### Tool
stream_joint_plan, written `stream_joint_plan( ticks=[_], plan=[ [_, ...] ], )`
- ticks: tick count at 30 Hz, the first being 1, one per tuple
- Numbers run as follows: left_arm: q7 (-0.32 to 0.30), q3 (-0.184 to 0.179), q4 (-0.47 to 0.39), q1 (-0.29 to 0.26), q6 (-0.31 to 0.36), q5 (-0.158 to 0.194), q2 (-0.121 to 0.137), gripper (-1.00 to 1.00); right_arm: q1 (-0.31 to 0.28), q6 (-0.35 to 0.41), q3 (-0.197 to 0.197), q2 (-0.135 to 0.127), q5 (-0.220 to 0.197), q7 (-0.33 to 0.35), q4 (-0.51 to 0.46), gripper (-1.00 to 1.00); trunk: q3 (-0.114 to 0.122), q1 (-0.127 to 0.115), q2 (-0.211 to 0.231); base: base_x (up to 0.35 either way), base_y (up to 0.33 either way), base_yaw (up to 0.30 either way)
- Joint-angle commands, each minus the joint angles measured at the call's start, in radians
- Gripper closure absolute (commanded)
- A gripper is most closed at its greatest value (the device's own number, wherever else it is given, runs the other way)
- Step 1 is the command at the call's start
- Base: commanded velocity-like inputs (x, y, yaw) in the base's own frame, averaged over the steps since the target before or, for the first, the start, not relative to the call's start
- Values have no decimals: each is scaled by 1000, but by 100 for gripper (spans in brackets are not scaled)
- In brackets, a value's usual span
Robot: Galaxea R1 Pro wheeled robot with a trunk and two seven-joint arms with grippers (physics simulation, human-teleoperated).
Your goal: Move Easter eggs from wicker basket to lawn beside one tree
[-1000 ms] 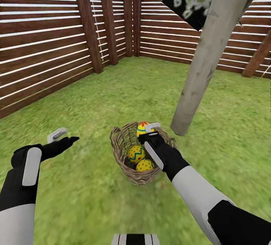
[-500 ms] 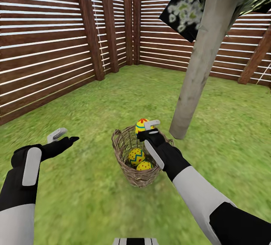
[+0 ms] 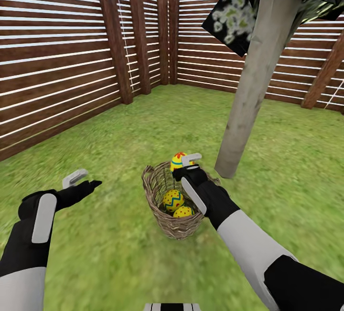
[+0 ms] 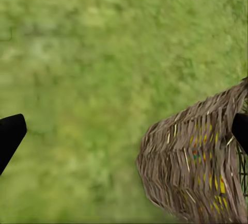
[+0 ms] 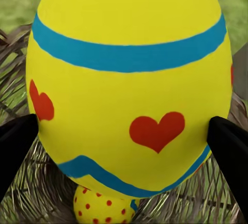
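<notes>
Garden: lawn [image 3: 143, 124] is bounded by a slatted fence [image 3: 57, 72].
Right tool [image 3: 185, 164]: closed on one egg [image 3: 177, 160], held above the wicker basket [image 3: 165, 215].
Remaining eggs [image 3: 173, 199]: below that tool, inside the basket.
Left tool [image 3: 82, 181]: open, empty.
Tree [image 3: 251, 86]: just beyond the right tool.

the wicker basket [image 3: 173, 203] sits on the lawn [image 3: 119, 249], near the tree [image 3: 248, 91], whose trunk rises just behind it and to its right. two easter eggs [image 3: 173, 199] lie inside the basket, one in front of the other. a third egg [image 3: 178, 160] is held above the basket's far rim between the fingers of the right pincer [image 3: 187, 164]. the left pincer [image 3: 82, 180] hangs over the grass, left of the basket and apart from it. the fence [image 3: 71, 62] runs behind and along the left.
</notes>
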Motion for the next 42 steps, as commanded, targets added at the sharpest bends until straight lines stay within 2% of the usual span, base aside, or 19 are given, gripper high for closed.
stream_joint_plan(
  ticks=[1,3,8,10,11,12,13,17,19,21,22,26,29,31,36,38,40,41,42],
  plan=[
    [9,1,-1,0,4,11,0,-100,-1,2,2,0,-10,-10,-1,100,-1,0,0,0,0,0],
    [9,1,-1,0,4,11,0,-100,-1,2,2,0,-10,-10,-3,100,-1,0,0,0,0,0],
    [11,0,-1,0,5,10,-1,-100,-1,2,-1,0,-9,-10,-16,100,18,-2,1,0,0,0],
    [13,1,-1,0,6,9,-1,-100,-1,2,-32,0,-9,-10,-24,100,26,-3,1,0,0,0],
    [14,2,-1,0,6,9,-1,-100,1,3,-71,0,-13,-9,-40,100,30,-4,1,0,0,0],
    [14,2,-1,0,6,10,-1,-100,4,4,-104,0,-34,-9,-67,100,34,-4,2,-49,0,0],
    [14,1,-1,0,7,10,-1,-100,8,4,-116,-6,-58,-8,-86,100,38,-5,2,-173,0,0],
    [13,0,-1,0,7,11,-1,-100,20,36,-128,-59,-236,-6,-147,100,54,-7,3,-306,0,-47],
    [12,1,-1,0,7,11,-1,-100,31,86,-128,-100,-368,11,-187,100,64,-7,3,-310,0,-187],
    [12,1,-1,0,7,12,-1,-100,69,142,-128,-153,-476,51,-268,100,74,-8,4,-233,0,-207],
    [12,1,-1,0,7,15,-1,-100,90,157,-128,-187,-518,94,-309,100,79,-9,4,-193,0,-210],
    [12,1,-1,0,7,33,-1,-100,120,164,-129,-314,-620,239,-356,100,100,-11,5,-52,0,-211],
    [12,0,-1,0,7,34,-1,-100,136,162,-147,-366,-633,255,-360,100,115,-12,6,-2,0,-211],
    [12,0,-1,0,7,34,-1,-100,140,164,-181,-377,-633,255,-358,100,125,-13,6,0,0,-211],
    [10,0,-1,0,7,42,0,-100,159,157,-198,-441,-634,253,-339,100,150,-15,7,0,0,-211],
    [9,4,-2,0,8,71,8,-100,173,154,-219,-484,-630,250,-330,100,160,-20,16,0,0,-211],
    [9,14,-2,-1,9,117,26,-100,190,150,-230,-507,-621,241,-294,100,168,-28,30,0,0,-211],
    [9,17,-2,-1,10,137,35,-100,193,149,-231,-519,-612,235,-274,100,173,-32,37,0,0,-211],
    [9,19,-2,-1,11,165,46,-100,195,141,-232,-532,-580,225,-255,100,177,-36,44,0,0,-211]
  ],
)
